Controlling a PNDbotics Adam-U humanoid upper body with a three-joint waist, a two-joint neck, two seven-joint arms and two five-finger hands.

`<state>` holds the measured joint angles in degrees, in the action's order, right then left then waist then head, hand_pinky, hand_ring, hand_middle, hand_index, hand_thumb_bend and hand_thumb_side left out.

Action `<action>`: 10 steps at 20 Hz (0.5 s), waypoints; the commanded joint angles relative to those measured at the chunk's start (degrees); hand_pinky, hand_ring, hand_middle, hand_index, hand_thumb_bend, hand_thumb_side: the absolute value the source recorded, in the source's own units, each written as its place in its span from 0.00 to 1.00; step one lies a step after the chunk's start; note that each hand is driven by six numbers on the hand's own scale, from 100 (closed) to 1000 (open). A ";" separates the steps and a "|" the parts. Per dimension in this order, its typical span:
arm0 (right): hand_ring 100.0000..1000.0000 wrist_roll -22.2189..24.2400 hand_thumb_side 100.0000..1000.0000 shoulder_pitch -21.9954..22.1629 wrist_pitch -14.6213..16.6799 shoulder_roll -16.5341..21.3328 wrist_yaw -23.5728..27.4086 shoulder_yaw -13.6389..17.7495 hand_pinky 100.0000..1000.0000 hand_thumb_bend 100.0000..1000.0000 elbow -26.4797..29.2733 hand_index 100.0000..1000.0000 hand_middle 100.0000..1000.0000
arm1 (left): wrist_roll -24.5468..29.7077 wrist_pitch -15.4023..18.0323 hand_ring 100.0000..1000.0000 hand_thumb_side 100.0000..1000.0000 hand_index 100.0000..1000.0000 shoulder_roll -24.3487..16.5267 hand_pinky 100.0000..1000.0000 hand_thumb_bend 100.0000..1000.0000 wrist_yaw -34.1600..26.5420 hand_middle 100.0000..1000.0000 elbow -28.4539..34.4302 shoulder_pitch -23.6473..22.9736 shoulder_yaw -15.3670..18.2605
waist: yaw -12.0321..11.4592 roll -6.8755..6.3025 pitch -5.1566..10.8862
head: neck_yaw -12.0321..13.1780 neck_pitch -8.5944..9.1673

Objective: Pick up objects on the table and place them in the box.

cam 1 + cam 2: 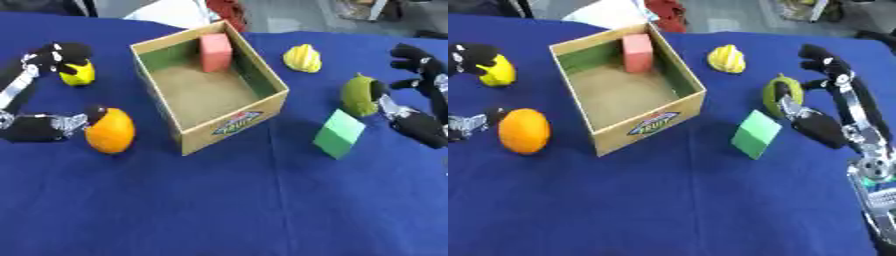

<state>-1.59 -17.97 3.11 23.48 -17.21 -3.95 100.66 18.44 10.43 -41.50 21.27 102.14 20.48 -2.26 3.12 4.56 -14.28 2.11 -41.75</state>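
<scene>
So the open cardboard box (210,87) with green inner walls sits upper centre of the frame on the blue cloth worktop (227,210), turned a bit askew, its long axis running from lower left to upper right. A pink rectangular block (215,52) stands upright inside against the far wall. Left of the box there's a smooth orange fruit (111,131), with the thumb of the left hand (39,127) above it and the fingers up by a small yellow fruit (78,74); that hand is spread wide, not closed on either. Right side: a ridged yellow fruit (303,58), a green cube (339,133) tilted on edge, and a dull green rounded fruit (781,95). The right hand (820,125) has its thumb in the air above that green fruit, fingers open above.
</scene>
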 commanded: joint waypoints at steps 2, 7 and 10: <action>0.86 0.54 0.44 -0.26 0.24 1.69 0.50 -0.04 0.67 0.14 0.40 0.95 0.86 | 6.12 0.73 0.81 0.38 0.87 -8.17 0.78 0.47 5.14 0.83 -1.97 4.43 -4.21 | 0.46 -0.53 1.74 | 0.18 -0.33; 0.86 0.94 0.44 -0.04 0.34 1.75 0.64 -0.22 0.67 0.14 0.30 0.95 0.86 | 14.66 2.48 0.80 0.36 0.88 -10.25 0.78 0.49 9.11 0.82 -5.57 9.19 -9.27 | 1.11 -0.65 2.06 | 0.26 -0.71; 0.86 0.96 0.45 0.03 0.37 1.61 0.82 -0.27 0.67 0.13 0.21 0.95 0.86 | 17.56 2.55 0.79 0.35 0.87 -9.11 0.77 0.49 10.58 0.82 -8.57 11.25 -10.71 | 1.36 -0.65 2.10 | 0.30 -0.77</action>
<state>-0.75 -17.60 3.34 23.49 -16.98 -4.38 100.33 34.60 12.84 -49.36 31.10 94.20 30.60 -12.72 4.41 4.55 -14.10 2.36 -42.31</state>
